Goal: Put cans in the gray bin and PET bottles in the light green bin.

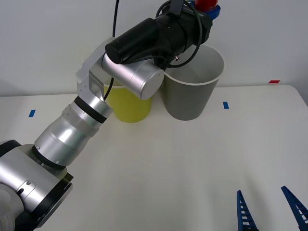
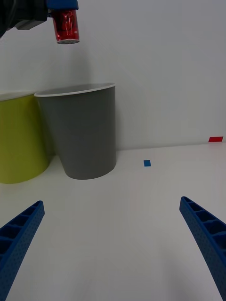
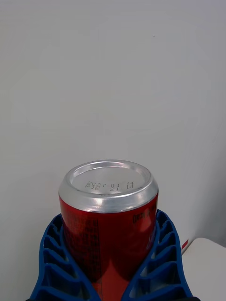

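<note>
My left gripper (image 1: 208,6) is raised high over the gray bin (image 1: 190,94) and is shut on the red can (image 1: 206,4). In the right wrist view the can (image 2: 65,26) hangs well above the gray bin (image 2: 84,136), silver end down. The left wrist view has the can (image 3: 108,221) clamped between blue fingers (image 3: 52,263). The light green bin (image 1: 127,103) stands beside the gray one, touching or nearly so, partly behind my left arm. My right gripper (image 1: 267,211) rests open low over the table's near right part. PET bottles are out of view.
Both bins stand at the back of the white table (image 1: 159,163), close to the wall. Small blue tape marks (image 1: 225,105) lie on the tabletop, and a red one (image 1: 274,82) is on the wall just above its back edge. My left arm's forearm (image 1: 77,125) crosses the left half of the table.
</note>
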